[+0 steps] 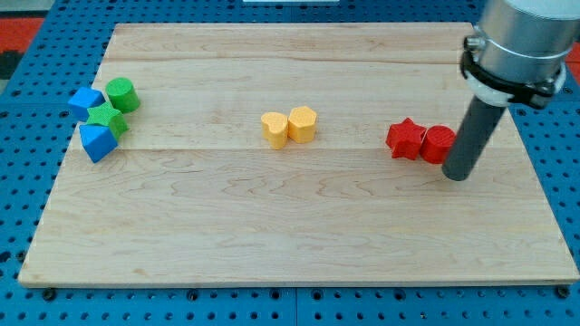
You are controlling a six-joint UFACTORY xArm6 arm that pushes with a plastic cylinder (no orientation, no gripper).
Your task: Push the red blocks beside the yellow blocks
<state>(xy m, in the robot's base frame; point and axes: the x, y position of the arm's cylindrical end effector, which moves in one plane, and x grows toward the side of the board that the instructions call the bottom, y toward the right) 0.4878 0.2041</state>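
The tip (458, 176) touches the red cylinder (438, 144) at its 3 o'clock; the red star (405, 139) adjoins it; no hand shows.

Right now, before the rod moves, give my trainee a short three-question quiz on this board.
1. True or false: my tip sits at the view's right of the red blocks.
2. Which pair lies nearest the board's middle? A) red blocks B) yellow blocks C) green blocks
3. Fill in: the two blue blocks lie at the view's ____ edge, next to the green ones.

Key: 1 true; 2 B; 3 left.
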